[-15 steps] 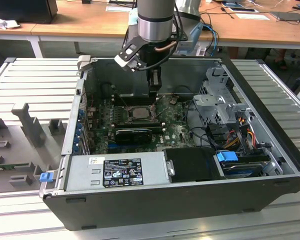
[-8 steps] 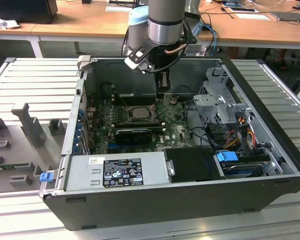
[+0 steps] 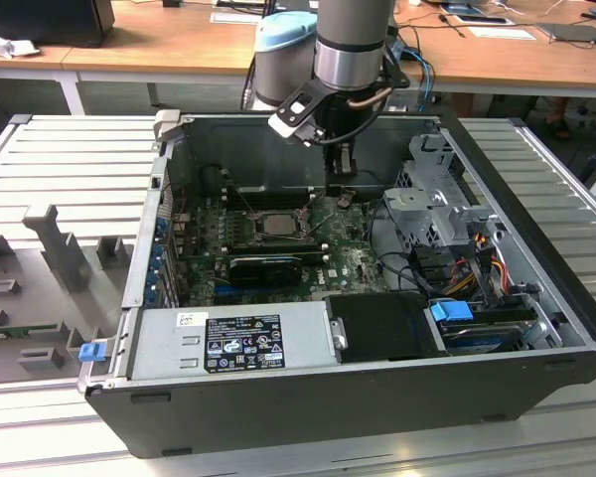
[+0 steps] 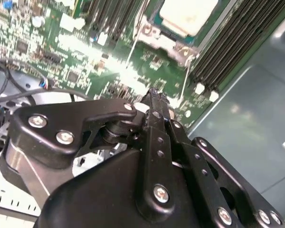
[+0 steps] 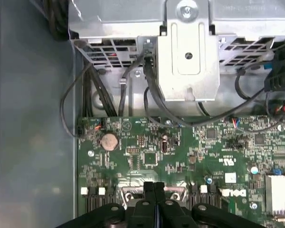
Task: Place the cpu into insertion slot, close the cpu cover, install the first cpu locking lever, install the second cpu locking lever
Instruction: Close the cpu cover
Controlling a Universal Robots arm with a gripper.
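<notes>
a: where does the cpu [image 4: 187, 14] sit?
b: flat in the insertion slot [image 4: 167, 42], pale top up, so the first step looks done.
a: and the gripper [image 5: 154, 189]?
b: its fingers are pressed together with nothing between them. the tips are low over the green board [image 5: 180, 152], just beside the slot's metal end, on the exterior view's right of the chip.
a: is the cpu cover down?
b: i cannot tell it apart from the slot's rim, so whether it is down or up is uncertain.
a: the levers?
b: a thin locking lever [image 4: 133, 47] slants up off the board beside the socket. i judge that neither lever is latched yet, so both are left to do.
</notes>
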